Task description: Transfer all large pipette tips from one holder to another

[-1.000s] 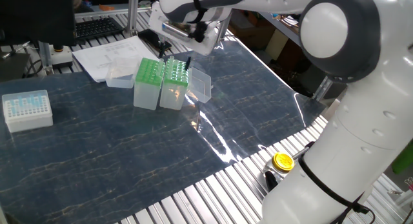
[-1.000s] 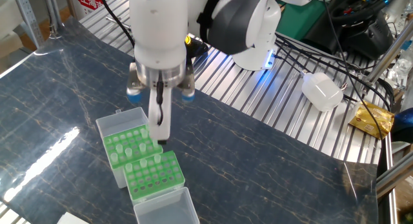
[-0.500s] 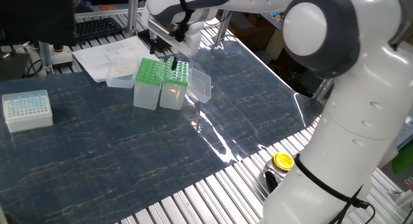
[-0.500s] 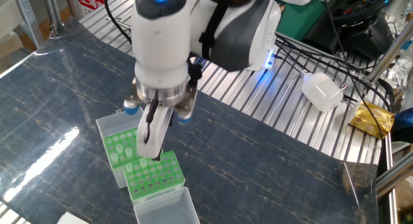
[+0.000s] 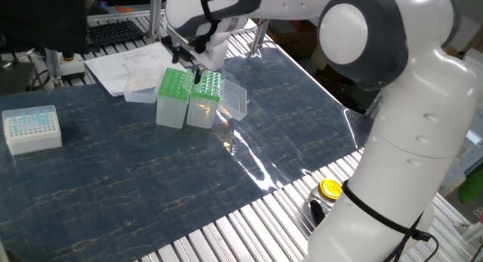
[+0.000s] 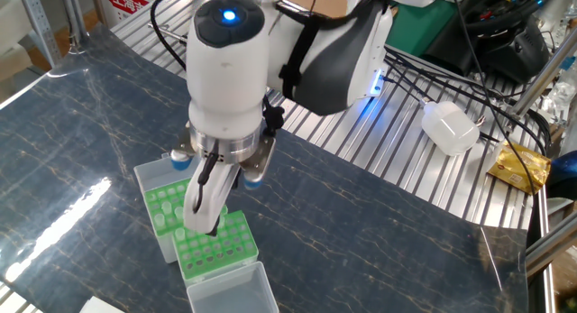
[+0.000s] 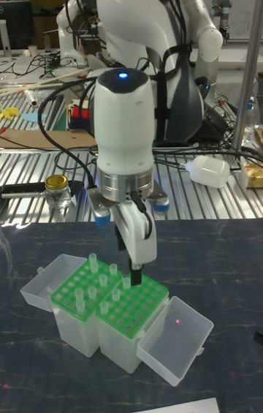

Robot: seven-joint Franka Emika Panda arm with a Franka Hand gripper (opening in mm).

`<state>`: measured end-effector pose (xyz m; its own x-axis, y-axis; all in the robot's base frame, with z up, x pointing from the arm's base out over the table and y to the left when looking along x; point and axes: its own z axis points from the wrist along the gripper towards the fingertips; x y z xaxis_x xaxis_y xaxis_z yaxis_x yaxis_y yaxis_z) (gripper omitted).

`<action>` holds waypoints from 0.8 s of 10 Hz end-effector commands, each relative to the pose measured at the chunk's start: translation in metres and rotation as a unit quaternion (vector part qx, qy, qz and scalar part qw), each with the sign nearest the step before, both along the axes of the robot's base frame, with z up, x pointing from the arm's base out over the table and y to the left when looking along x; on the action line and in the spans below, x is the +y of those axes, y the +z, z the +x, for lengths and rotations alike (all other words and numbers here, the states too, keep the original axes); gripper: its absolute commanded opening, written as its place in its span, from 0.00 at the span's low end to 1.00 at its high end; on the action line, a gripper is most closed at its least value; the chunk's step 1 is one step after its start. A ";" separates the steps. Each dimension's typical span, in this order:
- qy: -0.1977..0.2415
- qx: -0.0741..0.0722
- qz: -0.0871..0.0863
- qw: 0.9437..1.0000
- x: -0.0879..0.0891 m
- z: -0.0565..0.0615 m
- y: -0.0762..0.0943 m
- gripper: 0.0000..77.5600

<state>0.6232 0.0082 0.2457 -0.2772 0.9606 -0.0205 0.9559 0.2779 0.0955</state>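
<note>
Two green racks stand side by side. The one [image 7: 80, 294] [image 6: 169, 203] [image 5: 172, 87] with its lid open to the outside holds several large pipette tips [image 7: 93, 261], which show as clear whitish cones. The other rack [image 7: 142, 307] [image 6: 221, 252] [image 5: 207, 88] carries only a few tips [image 7: 126, 283]. My gripper [image 7: 136, 273] [image 6: 204, 228] [image 5: 195, 73] hangs low over this second rack, near the seam between the two. Its fingers are wide open. The black fingertips stand right beside an upright tip, and no tip is held between them.
Clear hinged lids [image 7: 175, 340] [image 5: 236, 100] stick out from the racks' outer sides. A white box of small blue tips [image 5: 32, 128] sits at the mat's left. Papers [image 5: 128, 66] lie behind the racks. A yellow-capped jar [image 5: 330, 189] stands by the robot's base.
The gripper has swung from the racks' robot-side end in over the second rack, near the seam, and dropped lower. Its fingers stayed wide open. The racks have not moved.
</note>
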 end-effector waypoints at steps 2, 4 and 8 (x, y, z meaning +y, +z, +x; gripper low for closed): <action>-0.020 -0.018 -0.002 1.000 0.001 0.003 -0.010 1.00; -0.033 -0.024 -0.007 0.999 0.002 0.004 -0.018 1.00; -0.046 -0.030 -0.006 0.998 0.002 0.007 -0.027 1.00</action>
<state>0.6287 0.0098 0.2201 -0.1882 0.9811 -0.0445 0.9708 0.1927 0.1426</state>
